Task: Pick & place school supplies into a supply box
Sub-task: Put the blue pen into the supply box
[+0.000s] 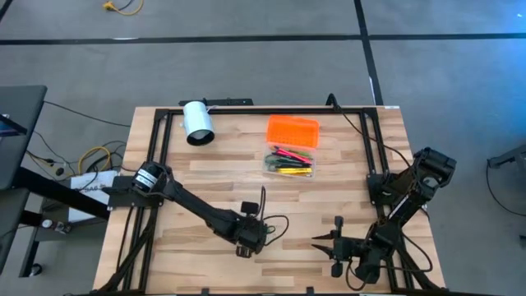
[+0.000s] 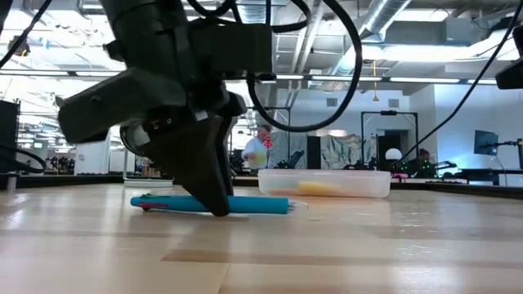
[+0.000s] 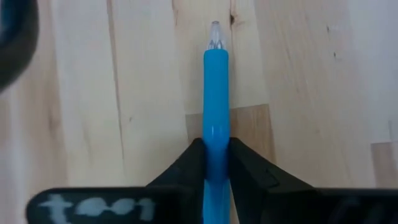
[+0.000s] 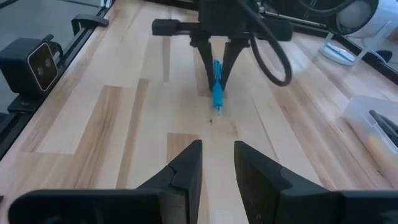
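Near the front middle of the table, the left gripper (image 3: 216, 165) pinches the blue pen (image 3: 215, 93), which lies flat on the wood. The fingers (image 4: 203, 59) sit on both sides of the barrel (centred, it looks), so a straight lift should keep it level. The supply box (image 1: 288, 161) waits toward the back, its orange lid (image 1: 292, 131) lying beside it. There is open wood between, and the white cylinder (image 1: 197, 122) stands well off to one side. The right gripper (image 4: 217, 163) waits nearby, jaws parted and empty.
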